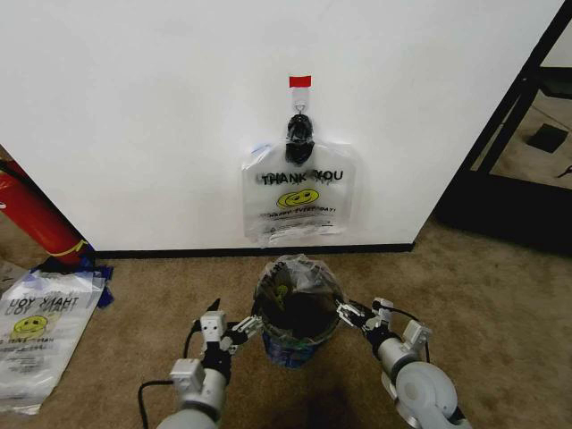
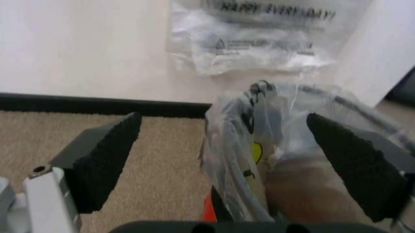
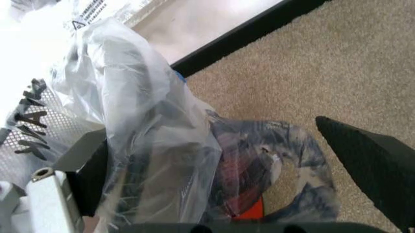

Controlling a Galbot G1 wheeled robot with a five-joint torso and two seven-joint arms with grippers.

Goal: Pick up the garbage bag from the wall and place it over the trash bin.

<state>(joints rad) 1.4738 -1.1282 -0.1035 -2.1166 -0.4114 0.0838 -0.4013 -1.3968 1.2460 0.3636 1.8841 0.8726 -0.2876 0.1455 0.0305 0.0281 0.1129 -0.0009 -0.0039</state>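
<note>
The garbage bag, see-through with a yellow smiley, is draped over the mouth of the small trash bin, which stands on the carpet below the white wall. My left gripper is at the bin's left rim and my right gripper at its right rim. Both are open. In the left wrist view the gripper straddles the bagged rim. The right wrist view has that gripper spread around the bag's side. The bin's blue base shows through the plastic.
Another "THANK YOU" bag hangs from a black clip under a red tape strip. A third bag lies on the carpet at the left, near a red cylinder. A dark doorway opens at the right.
</note>
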